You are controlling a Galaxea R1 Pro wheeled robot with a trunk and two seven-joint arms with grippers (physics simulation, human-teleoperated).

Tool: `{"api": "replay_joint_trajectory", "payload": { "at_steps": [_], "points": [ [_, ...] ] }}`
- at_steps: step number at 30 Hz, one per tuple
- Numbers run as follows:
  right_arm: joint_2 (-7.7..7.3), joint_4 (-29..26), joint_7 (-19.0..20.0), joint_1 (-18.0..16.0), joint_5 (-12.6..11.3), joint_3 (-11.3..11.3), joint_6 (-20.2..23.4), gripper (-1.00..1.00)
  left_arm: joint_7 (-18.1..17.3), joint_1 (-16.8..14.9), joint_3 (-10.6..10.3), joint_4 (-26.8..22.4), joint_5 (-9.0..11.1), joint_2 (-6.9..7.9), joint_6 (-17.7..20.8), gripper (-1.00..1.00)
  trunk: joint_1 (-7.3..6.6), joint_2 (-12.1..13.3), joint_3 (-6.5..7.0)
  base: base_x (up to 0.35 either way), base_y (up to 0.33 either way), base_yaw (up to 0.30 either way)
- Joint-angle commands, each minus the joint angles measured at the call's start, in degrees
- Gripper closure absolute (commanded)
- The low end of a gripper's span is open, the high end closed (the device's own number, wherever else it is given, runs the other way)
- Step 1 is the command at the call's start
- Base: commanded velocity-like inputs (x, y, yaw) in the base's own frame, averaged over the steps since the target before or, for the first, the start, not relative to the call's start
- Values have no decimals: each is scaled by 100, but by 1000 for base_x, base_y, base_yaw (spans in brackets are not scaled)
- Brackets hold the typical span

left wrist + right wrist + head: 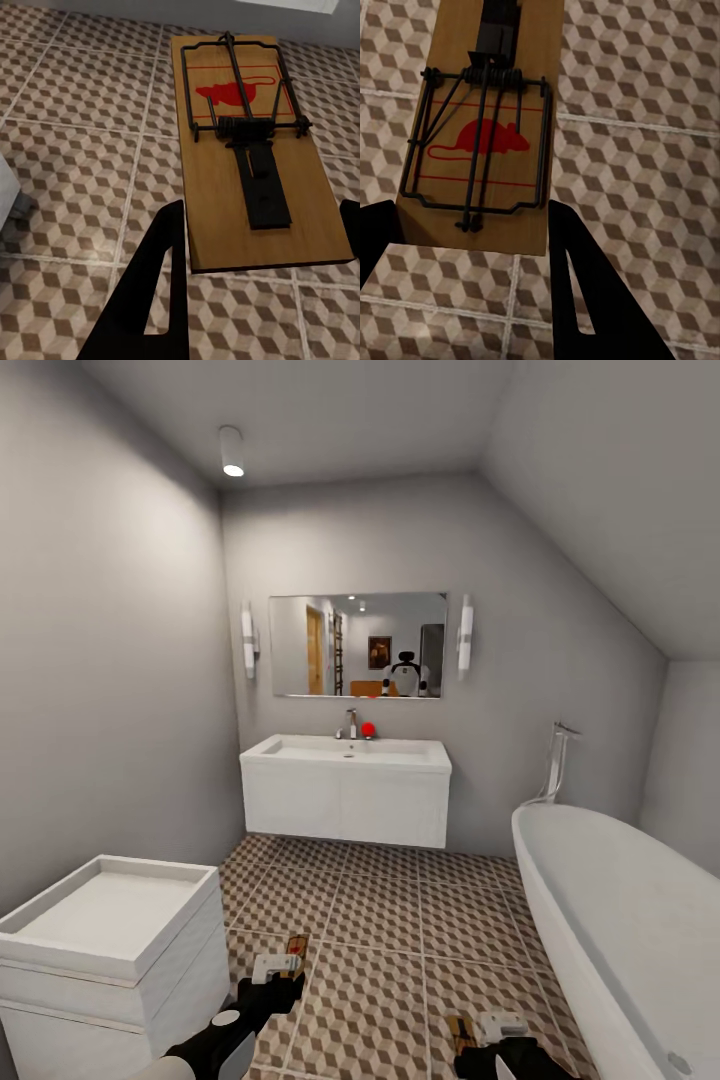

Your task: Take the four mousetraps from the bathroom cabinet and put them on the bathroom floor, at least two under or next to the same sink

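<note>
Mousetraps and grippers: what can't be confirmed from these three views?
- Left mousetrap: left wrist view does not settle whether the left gripper clamps it; one finger is cut off by the edge.
- Right mousetrap: its far end runs past the right wrist view's edge; grip by the right gripper unclear.

Black arms, white wrist blocks; black wedge-shaped tool fingers
</note>
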Motion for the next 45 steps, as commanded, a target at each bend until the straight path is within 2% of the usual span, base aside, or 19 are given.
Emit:
{"api": "replay_joint_trajectory", "payload": {
  "at_steps": [1,7,45],
  "points": [
    [5,-12,19,-1,8,-42,32,100,2,-6,-47,8,55,2,-23,100,0,-4,-7,11,0,0],
    [7,-12,33,-1,8,-42,36,100,-1,-6,-47,8,58,2,-3,100,0,-4,-7,189,0,0],
    [17,-12,62,-1,8,-41,53,100,-5,-6,-38,8,44,2,135,100,0,-4,-8,323,0,0]
  ]
}}
